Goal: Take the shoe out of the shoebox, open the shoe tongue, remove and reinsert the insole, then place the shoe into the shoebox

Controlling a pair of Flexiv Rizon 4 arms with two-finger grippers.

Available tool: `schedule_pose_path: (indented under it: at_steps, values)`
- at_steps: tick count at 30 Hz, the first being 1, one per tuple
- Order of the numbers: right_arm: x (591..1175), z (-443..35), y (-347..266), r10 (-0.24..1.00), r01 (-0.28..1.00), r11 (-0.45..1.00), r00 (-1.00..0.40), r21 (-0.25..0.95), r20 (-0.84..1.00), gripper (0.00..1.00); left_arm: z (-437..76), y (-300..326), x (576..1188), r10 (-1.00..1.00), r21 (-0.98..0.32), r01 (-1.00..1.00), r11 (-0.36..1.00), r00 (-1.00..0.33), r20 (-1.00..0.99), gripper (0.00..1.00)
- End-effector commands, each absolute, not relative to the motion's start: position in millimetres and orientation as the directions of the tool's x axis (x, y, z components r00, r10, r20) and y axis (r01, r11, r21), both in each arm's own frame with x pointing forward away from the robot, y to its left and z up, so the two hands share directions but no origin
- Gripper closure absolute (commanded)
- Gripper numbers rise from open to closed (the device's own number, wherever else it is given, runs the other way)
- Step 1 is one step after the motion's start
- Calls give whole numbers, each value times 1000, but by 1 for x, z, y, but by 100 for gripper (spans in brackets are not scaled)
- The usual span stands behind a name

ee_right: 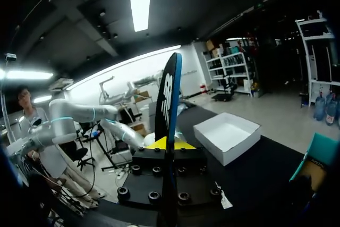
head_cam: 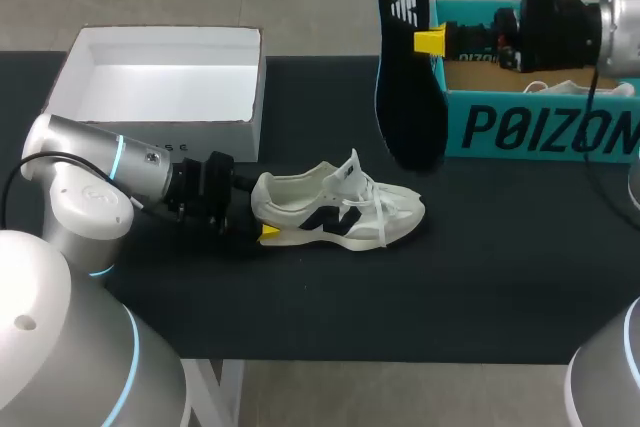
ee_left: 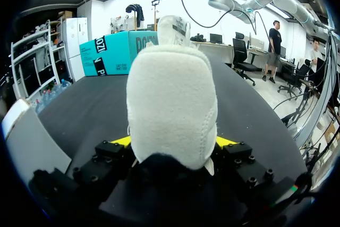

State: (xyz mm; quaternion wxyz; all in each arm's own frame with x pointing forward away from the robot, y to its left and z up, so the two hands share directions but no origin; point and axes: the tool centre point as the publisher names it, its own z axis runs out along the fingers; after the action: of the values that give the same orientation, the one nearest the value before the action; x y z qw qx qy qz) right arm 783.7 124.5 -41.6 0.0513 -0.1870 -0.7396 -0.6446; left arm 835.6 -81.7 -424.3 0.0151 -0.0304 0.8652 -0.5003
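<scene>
Risk: insole (head_cam: 405, 77) is pinched at one edge only by R gripper (head_cam: 430, 40); likely to swing or slip on reinsertion, or snag on tongue (head_cam: 350, 169). Also, shoe (head_cam: 340, 212) may pivot, being clamped at heel (head_cam: 265, 192) only.

L gripper (head_cam: 262, 219) is closed on heel; shoe lies centre-table, toe right. Insole hangs upright just left of teal shoebox (head_cam: 540, 132), above and beyond shoe.

Our left arm (head_cam: 95, 162) and right arm (head_cam: 622, 27) are silver-white cylinders ringed in glowing blue. Behind the yellow tips, our left gripper (head_cam: 266, 219) and right gripper (head_cam: 418, 40) are black, bolt-studded blocks trailing black cables.
</scene>
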Motion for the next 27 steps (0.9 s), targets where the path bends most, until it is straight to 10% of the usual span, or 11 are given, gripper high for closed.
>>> schedule_pose_path:
  at_steps: [1, 27]
  values:
    - [750, -29, 111, 255, 360, 106, -911, 927, 324, 100, -425, -82, 835, -68, -867, -37, 497, -998, 3, 100]
    - [695, -33, 130, 248, 450, 23, -868, 893, 431, 100, -425, -82, 835, -68, -867, -37, 497, -998, 3, 100]
